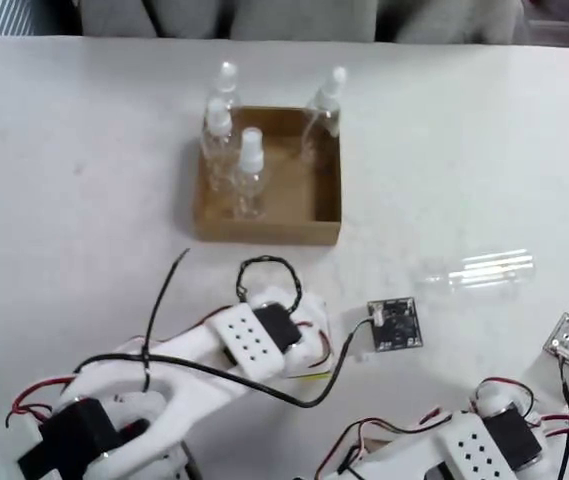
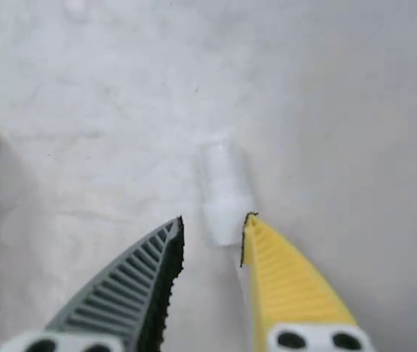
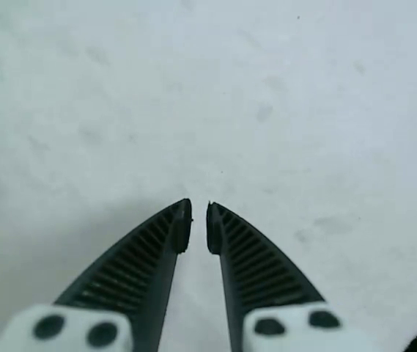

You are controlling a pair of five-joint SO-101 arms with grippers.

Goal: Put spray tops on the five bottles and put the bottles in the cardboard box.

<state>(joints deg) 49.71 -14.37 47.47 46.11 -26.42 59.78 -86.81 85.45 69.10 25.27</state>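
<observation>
White plastic, the last spray top (image 2: 223, 194) lies on the desk (image 2: 325, 88), its wider end between the tips of the left gripper (image 2: 212, 227), whose fingers stand apart. We should centre them on it before closing, as the yellow finger sits closer. The right gripper (image 3: 198, 216) is all but clenched on nothing. The left wrist view gives us that alignment, while the high view adds the uncapped bottle (image 1: 479, 270) lying apart from the cardboard box (image 1: 264, 225) with its four capped bottles (image 1: 251, 165).
</observation>
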